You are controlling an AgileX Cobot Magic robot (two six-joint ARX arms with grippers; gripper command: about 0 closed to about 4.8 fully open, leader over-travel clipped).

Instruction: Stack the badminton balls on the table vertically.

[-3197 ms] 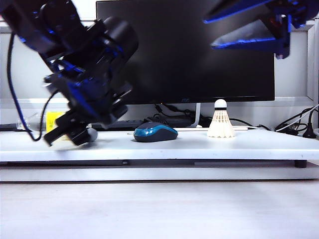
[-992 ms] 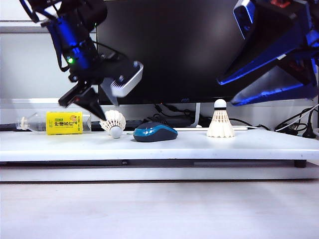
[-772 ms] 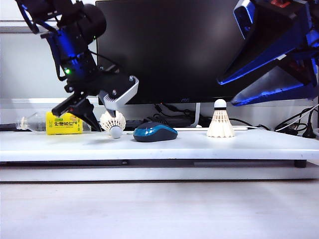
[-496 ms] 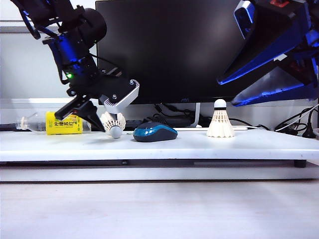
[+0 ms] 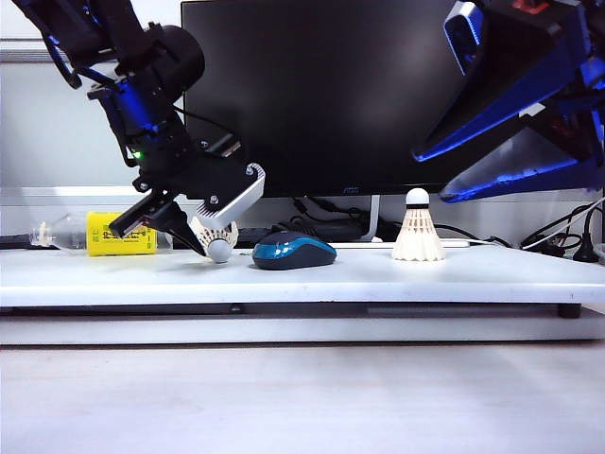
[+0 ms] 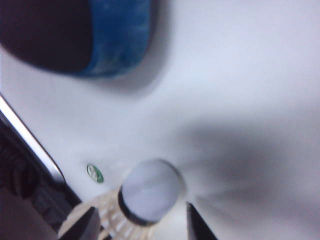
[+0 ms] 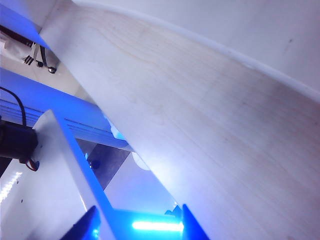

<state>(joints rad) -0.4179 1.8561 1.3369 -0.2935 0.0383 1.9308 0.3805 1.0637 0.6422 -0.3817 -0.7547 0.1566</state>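
One badminton ball (image 5: 418, 227) stands upright, cork on top, at the right of the white table (image 5: 425, 276). The other badminton ball (image 5: 218, 244) lies on its side left of the mouse, cork towards the front. My left gripper (image 5: 178, 234) is down at this lying ball. In the left wrist view the ball (image 6: 150, 191) sits between the two fingertips of the left gripper (image 6: 142, 226). One finger overlaps the feathers and the other stands off the cork; a grip does not show. My right gripper (image 5: 427, 177) hangs high at the right, and the right gripper (image 7: 139, 224) is open on nothing.
A blue-and-black mouse (image 5: 295, 252) lies between the two balls, close to the left gripper. A yellow-labelled bottle (image 5: 112, 234) lies at the back left. A black monitor (image 5: 350, 95) with cables stands behind. A pale wood surface (image 5: 302, 397) lies below the table's front edge.
My left gripper has risen a little and rolled around the lying ball, its fingers now higher beside it. The ball has shifted right, closer to the mouse. The right arm has come down.
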